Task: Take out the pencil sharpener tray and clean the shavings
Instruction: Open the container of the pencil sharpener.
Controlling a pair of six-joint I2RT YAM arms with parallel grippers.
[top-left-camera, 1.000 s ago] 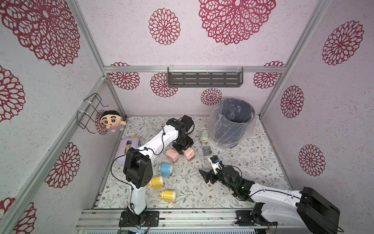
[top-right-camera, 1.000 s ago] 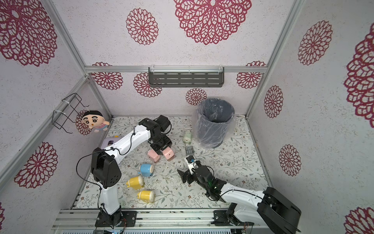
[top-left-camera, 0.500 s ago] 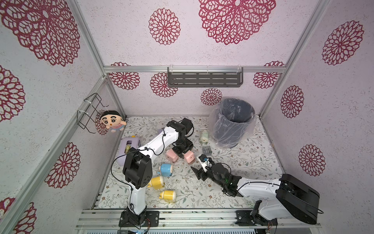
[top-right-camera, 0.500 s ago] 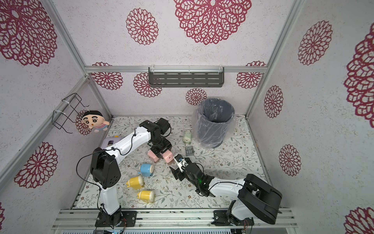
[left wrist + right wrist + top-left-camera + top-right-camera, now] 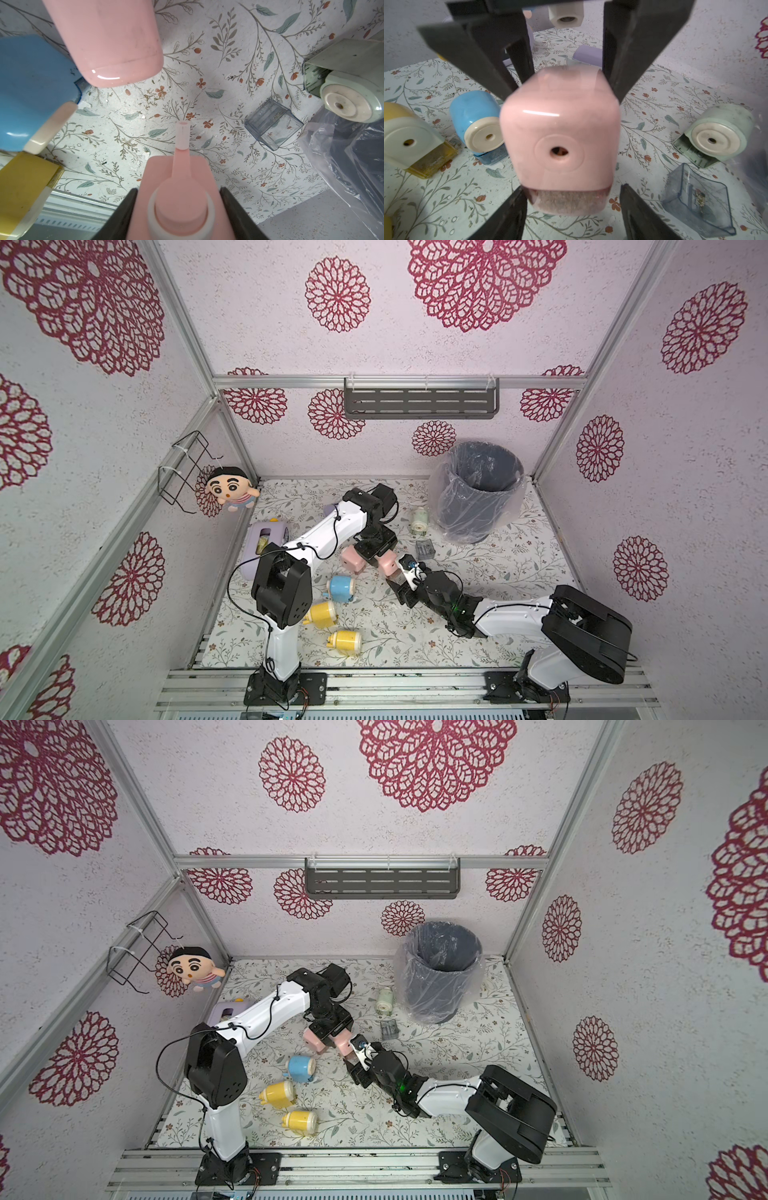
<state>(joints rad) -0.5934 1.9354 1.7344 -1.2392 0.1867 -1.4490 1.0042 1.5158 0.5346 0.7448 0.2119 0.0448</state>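
Two pink sharpeners (image 5: 352, 562), left hand (image 5: 178, 209) clamping one, right hand (image 5: 572, 207) astride its tray (image 5: 566, 199), grip unclear, two yellow sharpeners (image 5: 322, 614).

My left arm (image 5: 328, 531) and right arm (image 5: 511, 616) are built alike: smooth white links between boxy black joint housings, the bulkiest black housing (image 5: 590, 635) on my right side. A thin black cable (image 5: 229, 591) loops loose off my left arm, and another runs along the white right link. A green light (image 5: 456, 605) glows by my right wrist, with a white part (image 5: 410, 566) bearing a blue spot just beyond it. At the near edge each base is a black plate (image 5: 286, 686) with small screws. My left gripper (image 5: 178, 188) and right gripper (image 5: 571, 185) both end in matte black, wedge-shaped fingers (image 5: 508, 218).
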